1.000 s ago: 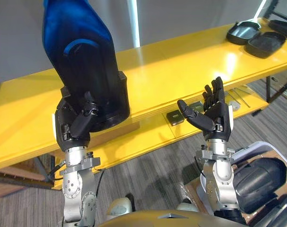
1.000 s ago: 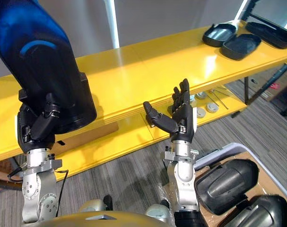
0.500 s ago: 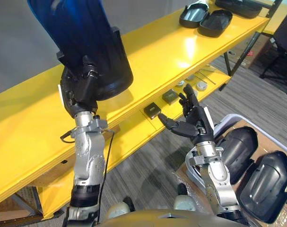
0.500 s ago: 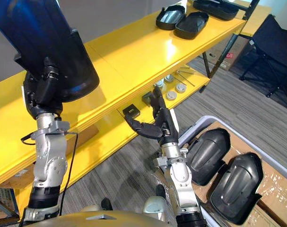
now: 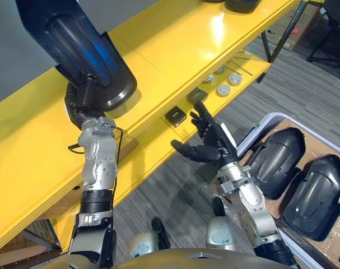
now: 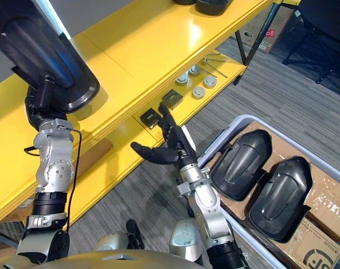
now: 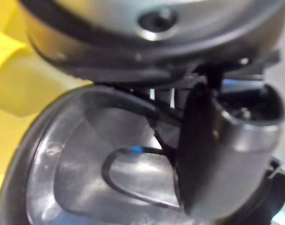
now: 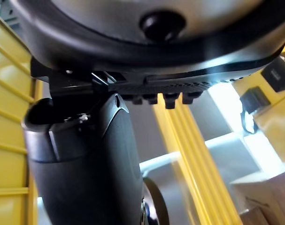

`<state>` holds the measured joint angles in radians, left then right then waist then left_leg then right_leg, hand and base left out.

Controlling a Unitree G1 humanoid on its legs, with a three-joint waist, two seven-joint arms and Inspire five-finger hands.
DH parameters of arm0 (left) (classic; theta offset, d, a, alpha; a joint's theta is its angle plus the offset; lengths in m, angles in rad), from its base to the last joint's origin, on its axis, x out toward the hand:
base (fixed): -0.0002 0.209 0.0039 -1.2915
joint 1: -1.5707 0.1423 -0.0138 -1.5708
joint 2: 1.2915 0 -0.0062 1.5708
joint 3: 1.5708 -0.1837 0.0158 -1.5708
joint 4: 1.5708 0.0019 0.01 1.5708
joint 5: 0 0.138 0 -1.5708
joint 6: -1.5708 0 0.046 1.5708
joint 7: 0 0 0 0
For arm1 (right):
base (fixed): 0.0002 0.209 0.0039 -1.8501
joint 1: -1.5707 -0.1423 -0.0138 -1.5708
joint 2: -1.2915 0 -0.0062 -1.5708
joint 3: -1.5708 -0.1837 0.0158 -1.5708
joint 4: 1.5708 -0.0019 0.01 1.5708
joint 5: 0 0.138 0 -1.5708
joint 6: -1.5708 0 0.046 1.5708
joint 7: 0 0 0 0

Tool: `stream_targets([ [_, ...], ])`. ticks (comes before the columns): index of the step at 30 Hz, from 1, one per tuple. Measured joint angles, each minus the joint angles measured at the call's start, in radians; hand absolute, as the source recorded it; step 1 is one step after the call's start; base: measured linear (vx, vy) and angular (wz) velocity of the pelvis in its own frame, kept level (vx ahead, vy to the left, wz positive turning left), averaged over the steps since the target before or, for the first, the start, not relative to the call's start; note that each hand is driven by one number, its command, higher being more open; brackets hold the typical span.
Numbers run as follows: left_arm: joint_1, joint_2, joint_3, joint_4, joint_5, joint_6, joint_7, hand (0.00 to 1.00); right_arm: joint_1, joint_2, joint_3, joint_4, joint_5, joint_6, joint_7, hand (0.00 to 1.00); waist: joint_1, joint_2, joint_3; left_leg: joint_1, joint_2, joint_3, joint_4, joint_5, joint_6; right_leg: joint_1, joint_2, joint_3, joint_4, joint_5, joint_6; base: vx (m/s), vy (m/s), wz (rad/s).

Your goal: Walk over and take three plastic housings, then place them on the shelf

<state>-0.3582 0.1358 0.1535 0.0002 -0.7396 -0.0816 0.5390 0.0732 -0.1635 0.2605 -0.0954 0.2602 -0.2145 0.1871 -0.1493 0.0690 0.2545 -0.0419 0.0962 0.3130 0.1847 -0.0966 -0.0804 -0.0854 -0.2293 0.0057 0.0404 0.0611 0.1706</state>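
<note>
Over the yellow shelf (image 5: 175,50), the left hand (image 5: 83,103) grips a dark plastic housing (image 5: 74,50); beside the shelf, the right hand (image 5: 208,144) spreads open.

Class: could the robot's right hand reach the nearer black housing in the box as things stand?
Probably yes: the right hand is open and empty, and that housing lies uncovered in the box beside the arm, nothing between.
</note>
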Motion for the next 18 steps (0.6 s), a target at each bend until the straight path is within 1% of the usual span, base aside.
stream_targets([
  [3, -0.002, 0.003, -0.001, 0.037, 0.0, 0.032, 0.015, 0.0, 0.0, 0.001, 0.028, 0.0, -0.007, 0.014, 0.0, 1.0, 0.0, -0.001, 0.002, 0.0, 0.0, 0.0, 0.001, 0.0, 0.0, 0.0, 0.0, 0.0, -0.001, 0.0, 0.0, 0.0, 0.0, 0.0],
  [5, -0.002, 0.022, -0.002, 0.082, 0.0, 0.082, 0.026, 0.0, -0.001, 0.001, 0.046, 0.0, -0.009, 0.015, -0.003, 1.0, 0.001, -0.004, 0.011, 0.0, 0.0, 0.0, 0.003, 0.0, 0.0, 0.0, 0.0, 0.001, -0.002, 0.001, 0.001, -0.02, -0.004, 0.0],
  [6, -0.002, 0.028, -0.002, 0.091, -0.001, 0.091, 0.026, 0.0, -0.003, 0.001, 0.046, -0.001, -0.01, 0.015, -0.005, 1.0, 0.0, -0.005, 0.018, 0.0, 0.001, 0.0, 0.004, 0.0, 0.0, 0.0, 0.0, 0.001, -0.002, 0.002, 0.001, -0.03, -0.006, -0.01],
  [7, -0.005, 0.034, -0.002, 0.087, 0.001, 0.092, 0.025, 0.0, -0.004, 0.001, 0.047, -0.003, -0.01, 0.015, -0.009, 1.0, 0.001, -0.007, 0.028, 0.0, 0.001, 0.0, 0.005, 0.0, 0.0, -0.001, 0.0, 0.001, -0.004, 0.004, 0.001, -0.05, -0.006, -0.01],
  [8, -0.03, 0.049, -0.002, 0.09, 0.0, 0.093, 0.024, 0.0, -0.006, 0.0, 0.044, -0.004, -0.01, 0.015, -0.026, 1.0, 0.007, -0.007, 0.042, -0.001, 0.001, 0.0, 0.007, 0.0, 0.0, -0.001, 0.0, 0.001, -0.008, 0.007, 0.002, -0.06, -0.008, -0.01],
  [11, -0.051, 0.079, 0.003, 0.109, -0.005, 0.097, 0.018, 0.0, -0.014, 0.0, 0.048, -0.016, -0.016, 0.015, -0.049, 1.0, 0.007, -0.012, 0.064, -0.004, 0.001, 0.002, 0.007, 0.0, 0.0, -0.006, 0.0, 0.002, -0.009, 0.008, 0.002, -0.03, -0.006, -0.02],
  [13, -0.069, 0.083, 0.003, 0.111, -0.006, 0.088, 0.014, 0.0, -0.018, -0.005, 0.044, -0.029, -0.016, 0.015, -0.058, 1.0, 0.009, -0.012, 0.075, -0.007, 0.001, 0.002, 0.008, 0.0, 0.0, -0.008, 0.0, 0.002, -0.008, 0.008, 0.002, -0.01, -0.004, 0.02],
  [15, -0.091, 0.1, 0.003, 0.127, -0.006, 0.074, -0.004, 0.0, -0.039, -0.021, 0.045, -0.045, -0.016, 0.018, -0.062, 1.0, 0.008, -0.013, 0.082, -0.032, 0.002, 0.0, 0.02, -0.001, 0.002, -0.029, 0.0, 0.003, -0.006, 0.013, 0.003, 0.0, 0.0, 0.0],
  [17, -0.121, 0.111, 0.003, 0.14, -0.006, 0.057, -0.014, 0.0, -0.068, -0.04, 0.042, -0.053, -0.016, 0.027, -0.064, 1.0, 0.009, -0.015, 0.101, -0.042, 0.002, -0.002, 0.025, 0.001, 0.004, -0.035, 0.0, 0.007, 0.001, 0.015, 0.003, -0.02, -0.004, 0.0],
  [18, -0.138, 0.119, 0.003, 0.151, -0.009, 0.043, -0.018, 1.0, -0.087, -0.042, 0.039, -0.053, -0.016, 0.03, -0.067, 1.0, 0.008, -0.016, 0.119, -0.042, 0.002, -0.003, 0.028, 0.002, 0.005, -0.037, 0.0, 0.008, 0.008, 0.015, 0.003, -0.05, -0.003, 0.0],
])
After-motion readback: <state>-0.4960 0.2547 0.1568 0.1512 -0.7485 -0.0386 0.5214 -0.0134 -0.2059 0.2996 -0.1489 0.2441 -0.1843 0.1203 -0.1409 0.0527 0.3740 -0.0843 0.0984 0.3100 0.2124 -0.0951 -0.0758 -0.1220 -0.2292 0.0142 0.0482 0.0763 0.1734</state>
